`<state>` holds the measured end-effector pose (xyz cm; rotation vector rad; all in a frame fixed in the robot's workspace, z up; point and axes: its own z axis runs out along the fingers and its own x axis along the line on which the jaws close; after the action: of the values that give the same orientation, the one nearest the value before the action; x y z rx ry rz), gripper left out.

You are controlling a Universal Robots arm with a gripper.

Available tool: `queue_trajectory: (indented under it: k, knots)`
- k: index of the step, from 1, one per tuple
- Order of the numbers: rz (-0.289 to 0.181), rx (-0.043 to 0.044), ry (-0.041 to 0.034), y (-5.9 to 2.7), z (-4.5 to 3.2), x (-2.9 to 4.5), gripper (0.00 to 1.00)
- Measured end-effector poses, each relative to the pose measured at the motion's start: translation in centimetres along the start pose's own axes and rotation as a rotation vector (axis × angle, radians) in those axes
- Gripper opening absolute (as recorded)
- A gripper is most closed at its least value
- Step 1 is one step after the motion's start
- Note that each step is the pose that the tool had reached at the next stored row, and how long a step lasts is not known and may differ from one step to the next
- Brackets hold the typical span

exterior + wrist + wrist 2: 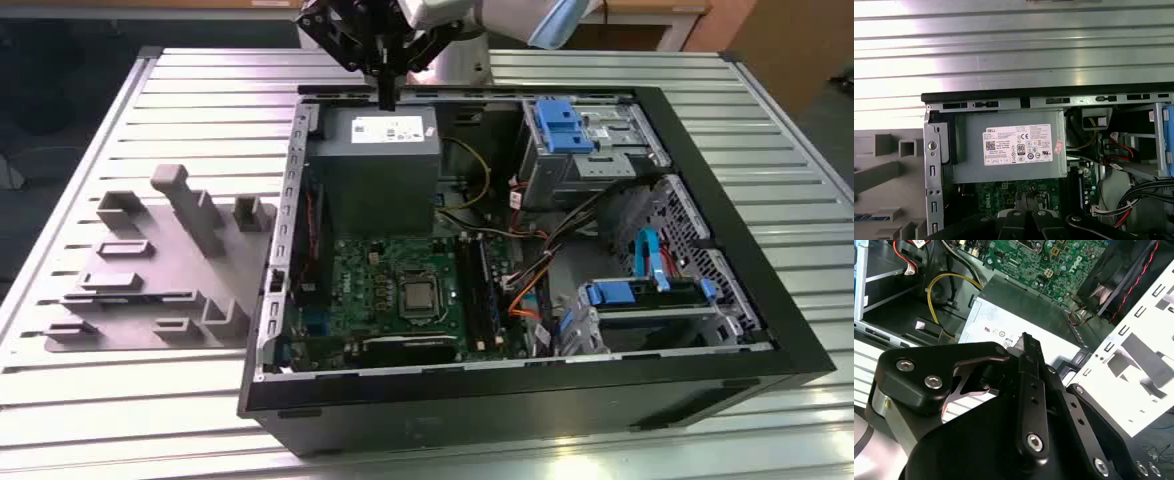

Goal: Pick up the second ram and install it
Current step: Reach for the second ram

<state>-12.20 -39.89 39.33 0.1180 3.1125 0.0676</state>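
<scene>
On the counter (107,400), in the open case (781,350) | a slim blue stick, judged to be the second ram (1080,189), is seen seated among the motherboard (387,285) slots in the first wrist view | farther, above the power supply (376,150), the jaws are held shut, empty | step: it cannot be told whether seating is done | any grasp calls for opened, squared jaws

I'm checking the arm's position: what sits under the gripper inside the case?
The gripper hangs over the grey power supply, whose labelled top face shows. Whatever lies beneath that box is covered by it.
</scene>
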Motion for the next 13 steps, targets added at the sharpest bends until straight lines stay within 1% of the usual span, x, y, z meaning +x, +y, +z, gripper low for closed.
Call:
queue_trajectory:
  k: [13]
  knots:
    - [0.0, 0.0001, 0.0, 0.0, -0.01, 0.05, 0.11]
